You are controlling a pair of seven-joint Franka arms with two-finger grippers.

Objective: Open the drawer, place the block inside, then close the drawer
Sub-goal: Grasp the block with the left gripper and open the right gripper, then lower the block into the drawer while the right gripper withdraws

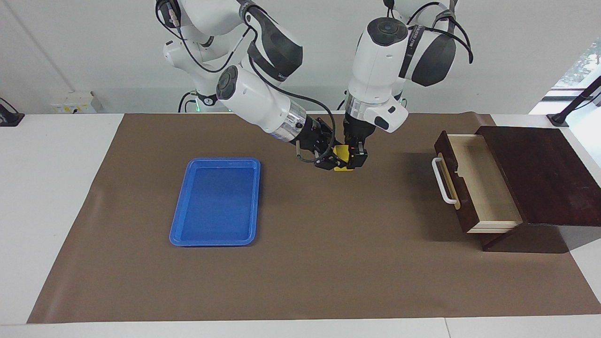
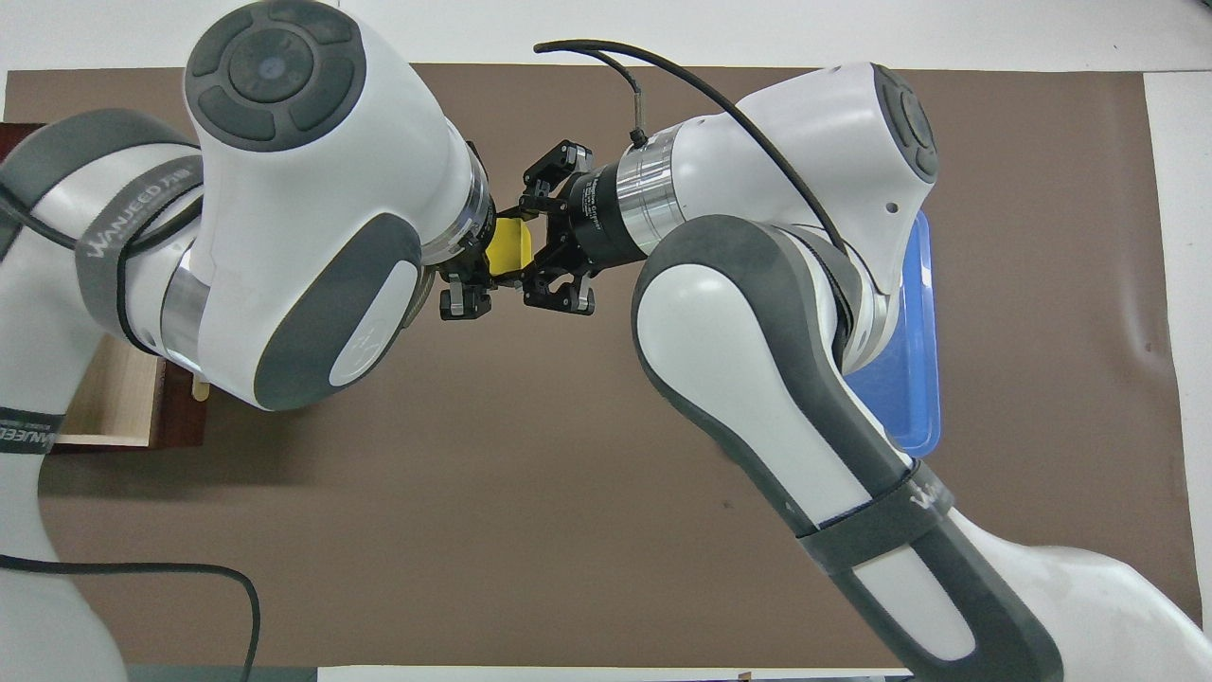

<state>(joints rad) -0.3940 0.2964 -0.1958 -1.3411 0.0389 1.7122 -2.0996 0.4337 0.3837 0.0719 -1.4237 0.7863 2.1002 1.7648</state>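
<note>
Overhead: left arm hides most of drawer; right arm covers much of blue tray.

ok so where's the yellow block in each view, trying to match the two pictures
Facing view: the block is at the middle, up toward the robots, between the left gripper and the right gripper.
Overhead view: the block sits above centre, between the two wrists.
Shared landmark: the blue tray lies toward the right arm's end; the open drawer lies toward the left arm's end.
</note>
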